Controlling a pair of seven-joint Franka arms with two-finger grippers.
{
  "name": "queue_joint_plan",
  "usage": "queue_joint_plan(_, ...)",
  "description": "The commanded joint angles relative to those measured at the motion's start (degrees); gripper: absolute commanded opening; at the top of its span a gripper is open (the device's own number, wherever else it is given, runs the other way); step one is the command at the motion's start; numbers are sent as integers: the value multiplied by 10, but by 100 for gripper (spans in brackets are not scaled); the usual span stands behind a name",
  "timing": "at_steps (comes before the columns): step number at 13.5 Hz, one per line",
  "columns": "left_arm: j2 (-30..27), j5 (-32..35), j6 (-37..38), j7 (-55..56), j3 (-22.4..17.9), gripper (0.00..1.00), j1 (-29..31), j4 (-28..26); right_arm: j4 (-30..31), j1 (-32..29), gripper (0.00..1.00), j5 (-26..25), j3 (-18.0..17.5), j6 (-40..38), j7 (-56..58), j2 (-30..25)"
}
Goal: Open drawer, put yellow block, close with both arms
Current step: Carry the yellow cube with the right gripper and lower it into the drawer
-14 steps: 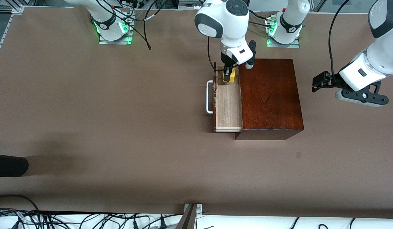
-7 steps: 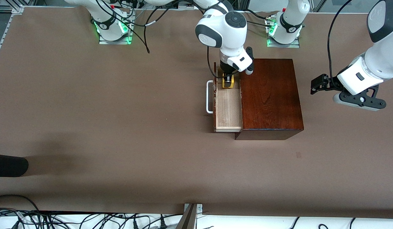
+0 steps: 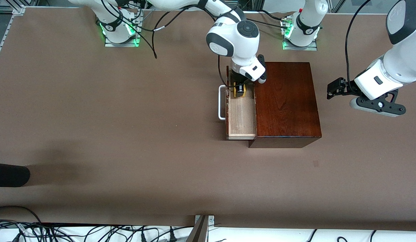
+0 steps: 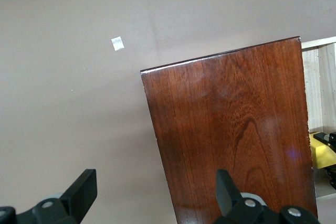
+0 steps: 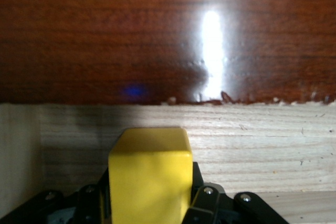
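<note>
The drawer stands pulled out of the mahogany box, its white handle toward the right arm's end of the table. My right gripper is shut on the yellow block and holds it low inside the drawer, at the end farthest from the front camera. In the right wrist view the block sits between my right gripper's fingers, over the pale tray wood. My left gripper is open and empty over the table beside the box. It shows in the left wrist view at the box's edge.
A dark object lies at the table's edge at the right arm's end, near the front camera. A small pale mark is on the table nearer to the camera than the box. Cables run along the near edge.
My right gripper has come down with the yellow block, from above the drawer's rim into the drawer. My left gripper has drifted slightly toward the box.
</note>
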State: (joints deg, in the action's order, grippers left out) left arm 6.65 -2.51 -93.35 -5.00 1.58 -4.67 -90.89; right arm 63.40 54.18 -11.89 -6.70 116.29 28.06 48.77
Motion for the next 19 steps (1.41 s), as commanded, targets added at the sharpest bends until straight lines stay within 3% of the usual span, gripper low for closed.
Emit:
queue_joint_plan(1,8,-4,16,-3,0,100,-1,21,-6,-5,0,-8,-2,-4,16,5)
queue_joint_plan(12,8,-4,16,-3,0,100,-1,21,9,-14,4,-7,-2,-18,33,-2)
queue_joint_plan(13,8,-4,16,-3,0,100,-1,21,9,-14,18,-5,-2,-18,33,-3)
queue_joint_plan(14,8,-4,16,-3,0,100,-1,21,8,-14,98,-1,-2,-19,31,-4)
queue_joint_plan(19,8,-4,16,-3,0,100,-1,21,-30,-14,100,8,-5,-88,21,-46)
